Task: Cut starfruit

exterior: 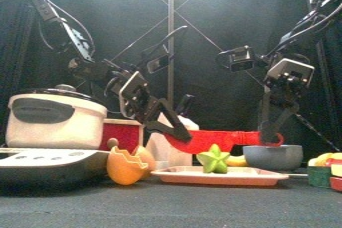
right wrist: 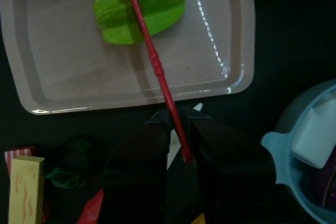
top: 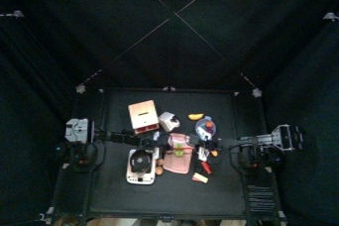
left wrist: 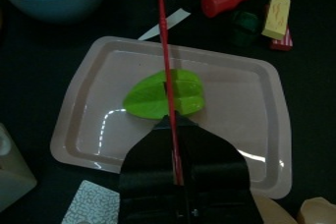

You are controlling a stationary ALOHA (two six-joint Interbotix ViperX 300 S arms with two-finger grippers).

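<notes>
Overhead, we see the tabletop (top: 113, 198) crowded with small things between the two arms, one arm at each side edge; the fruit is small but can be picked out there. Next, from the front, the green starfruit (exterior: 214, 158) stands on a shallow tray (exterior: 254, 179), with a white rice cooker (exterior: 56, 120) to the picture's left, a red box (exterior: 227, 138) behind and a blue-grey bowl (exterior: 273, 156) to the right. Then, in the left wrist view, the left gripper (left wrist: 174, 164) hangs above the tray (left wrist: 92, 110), and a thin red line (left wrist: 168, 51) runs out from it across the starfruit (left wrist: 184, 95); we cannot tell its grip. Lastly, in the right wrist view, the right gripper (right wrist: 182, 135) hovers just off the tray's rim (right wrist: 132, 98), a like red line (right wrist: 151, 51) crossing the starfruit (right wrist: 132, 12); here too we cannot tell the grip
</notes>
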